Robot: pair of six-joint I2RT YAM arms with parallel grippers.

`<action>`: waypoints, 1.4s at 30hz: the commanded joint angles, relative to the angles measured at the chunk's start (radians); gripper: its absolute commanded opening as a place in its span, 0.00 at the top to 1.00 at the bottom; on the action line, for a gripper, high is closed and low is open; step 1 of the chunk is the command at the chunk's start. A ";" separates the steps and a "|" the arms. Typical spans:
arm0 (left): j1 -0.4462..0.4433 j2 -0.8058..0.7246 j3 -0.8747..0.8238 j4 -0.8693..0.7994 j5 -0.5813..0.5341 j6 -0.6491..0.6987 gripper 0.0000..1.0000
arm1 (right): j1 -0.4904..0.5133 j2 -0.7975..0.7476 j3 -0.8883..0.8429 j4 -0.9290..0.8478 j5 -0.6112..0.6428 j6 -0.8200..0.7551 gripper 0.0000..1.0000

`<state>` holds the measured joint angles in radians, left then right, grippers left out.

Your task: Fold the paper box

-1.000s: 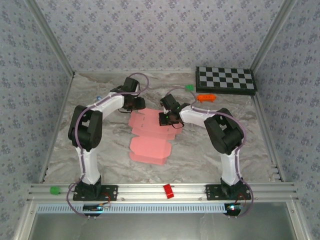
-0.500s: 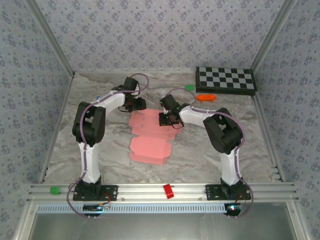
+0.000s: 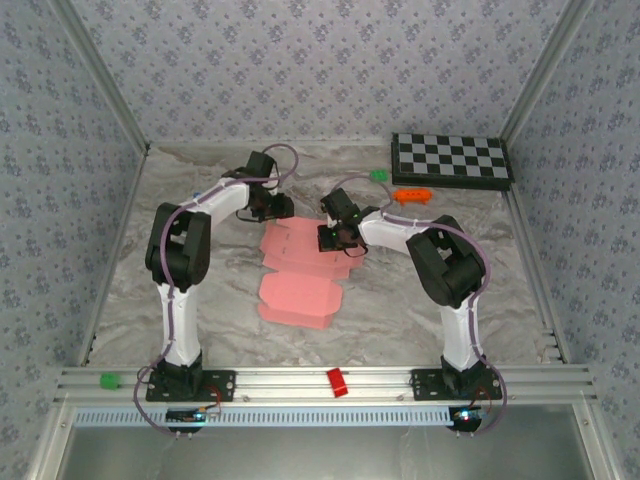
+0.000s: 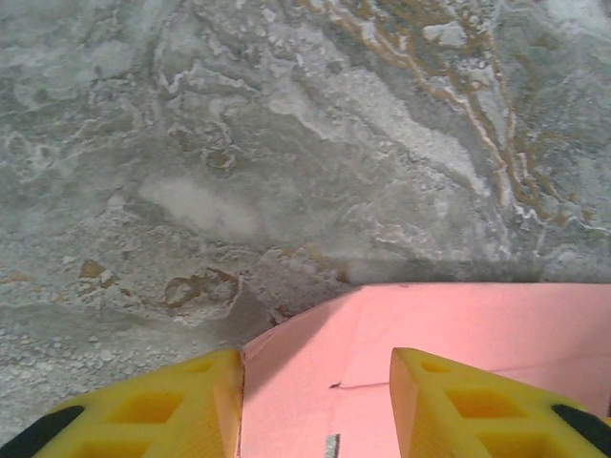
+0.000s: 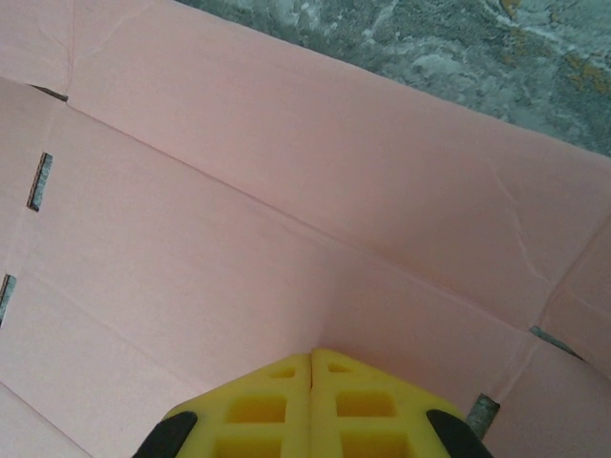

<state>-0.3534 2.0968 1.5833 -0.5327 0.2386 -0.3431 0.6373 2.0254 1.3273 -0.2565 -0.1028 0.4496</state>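
The paper box (image 3: pixel 300 272) lies spread out as a pink die-cut sheet at the table's (image 3: pixel 225 300) centre. At its 11 o'clock corner the left gripper (image 3: pixel 272 208) stands with jaws apart (pink card shows in the gap). At its 1 o'clock edge the right gripper (image 3: pixel 335 238), jaws clenched together on nothing, sits over the sheet.

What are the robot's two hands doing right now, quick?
Left gripper: open, holding nothing, above a corner of the paper box.
Right gripper: shut, empty, over the paper box.

pink paper box (image 3: pixel 300 296), grey marbled table (image 3: pixel 400 312)
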 commanded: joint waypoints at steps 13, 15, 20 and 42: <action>-0.005 -0.015 0.052 -0.042 0.087 0.049 0.60 | 0.002 0.058 0.016 -0.046 -0.015 0.014 1.00; -0.006 -0.021 0.052 -0.039 0.094 0.056 0.60 | 0.003 0.061 0.019 -0.048 -0.015 0.014 1.00; -0.019 -0.024 0.060 -0.038 0.110 0.074 0.60 | 0.003 0.067 0.025 -0.052 -0.017 0.011 1.00; -0.054 0.078 0.117 -0.056 0.165 0.072 0.60 | 0.004 0.079 0.032 -0.057 -0.023 0.009 1.00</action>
<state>-0.4019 2.1555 1.6772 -0.5579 0.3809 -0.2771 0.6373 2.0556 1.3640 -0.2535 -0.1249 0.4557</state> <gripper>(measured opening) 0.398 0.053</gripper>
